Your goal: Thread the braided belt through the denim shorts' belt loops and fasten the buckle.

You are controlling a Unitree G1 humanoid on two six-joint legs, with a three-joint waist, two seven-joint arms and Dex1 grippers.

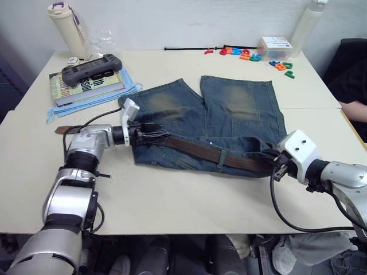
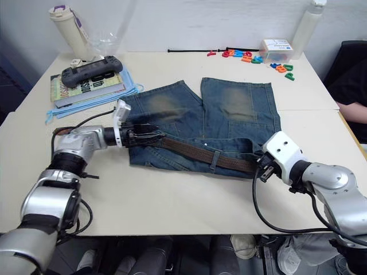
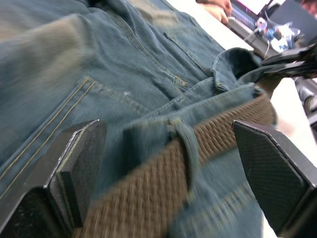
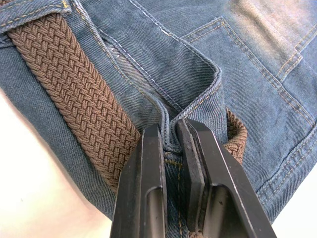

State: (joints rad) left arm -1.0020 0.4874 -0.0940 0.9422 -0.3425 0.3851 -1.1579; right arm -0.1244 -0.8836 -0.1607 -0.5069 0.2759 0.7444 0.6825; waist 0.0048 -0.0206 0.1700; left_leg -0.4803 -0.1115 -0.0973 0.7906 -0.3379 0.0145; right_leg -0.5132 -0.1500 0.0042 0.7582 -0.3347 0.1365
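Note:
The denim shorts (image 1: 229,109) lie flat on the table with the waistband toward me. Along that waistband runs the braided belt (image 1: 195,150), which passes under one of the belt loops (image 1: 219,159). At the waistband's left end my left gripper (image 1: 152,136) is open; in the left wrist view its fingers (image 3: 74,168) stand wide apart on either side of the belt (image 3: 148,193) and a loop (image 3: 183,148). My right gripper (image 4: 169,133) is shut on a fold of the waistband (image 4: 198,99) at the right end, beside the belt (image 4: 74,94). The buckle is hidden.
At the back left, a book with a game controller (image 1: 92,69) rests on a light-blue cloth (image 1: 86,102), and a bottle (image 1: 66,26) stands behind them. A black cord (image 1: 189,48), coloured letters (image 1: 246,55) and a small box (image 1: 274,46) lie at the back right. A person's arm (image 1: 352,109) shows at the right edge.

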